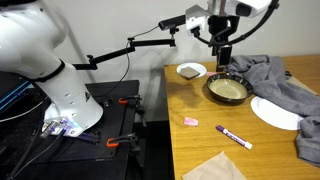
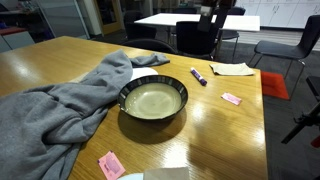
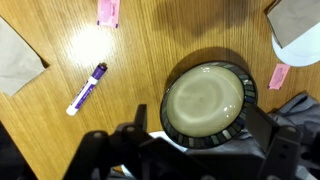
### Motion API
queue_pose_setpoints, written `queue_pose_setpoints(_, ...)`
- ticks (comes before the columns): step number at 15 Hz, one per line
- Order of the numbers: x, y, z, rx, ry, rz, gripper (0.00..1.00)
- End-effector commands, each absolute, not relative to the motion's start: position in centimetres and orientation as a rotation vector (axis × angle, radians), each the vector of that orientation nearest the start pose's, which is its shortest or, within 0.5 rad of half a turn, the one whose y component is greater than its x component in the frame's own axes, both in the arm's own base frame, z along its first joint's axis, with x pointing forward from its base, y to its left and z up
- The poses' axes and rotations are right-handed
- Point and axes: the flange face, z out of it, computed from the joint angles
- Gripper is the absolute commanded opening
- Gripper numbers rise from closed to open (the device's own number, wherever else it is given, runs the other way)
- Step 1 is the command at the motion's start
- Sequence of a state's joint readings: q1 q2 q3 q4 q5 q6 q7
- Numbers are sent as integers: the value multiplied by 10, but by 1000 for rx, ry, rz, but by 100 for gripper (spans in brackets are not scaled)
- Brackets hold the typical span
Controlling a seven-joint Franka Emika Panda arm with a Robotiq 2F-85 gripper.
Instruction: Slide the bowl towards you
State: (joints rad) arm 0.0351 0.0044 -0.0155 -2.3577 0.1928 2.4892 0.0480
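Large round bowl (image 1: 227,90) with olive-black rim and cream inside, seen on the light wooden table (image 1: 200,145) beside a crumpled grey cloth (image 1: 282,75), under the gripper (image 1: 224,60) with jaws spread wide; it is judged stiff, weighty, breakable, best taken at the rim.

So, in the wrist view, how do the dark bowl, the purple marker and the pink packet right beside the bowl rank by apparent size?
1. bowl, clearly the largest.
2. purple marker, long but thin.
3. pink packet, shorter; its area looks close to the marker's, so places 2 and 3 are unsure.
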Motion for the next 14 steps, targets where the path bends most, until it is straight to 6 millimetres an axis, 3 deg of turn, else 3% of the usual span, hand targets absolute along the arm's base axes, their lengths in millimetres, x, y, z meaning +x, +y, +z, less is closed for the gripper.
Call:
queue_pose_setpoints(1, 552, 0, 318, -2945, 347, -191, 100)
queue_pose_setpoints(6, 584, -18, 293, -2903, 397, -148, 100)
queue_pose_setpoints(14, 609, -40, 249, -2841, 299, -115, 100)
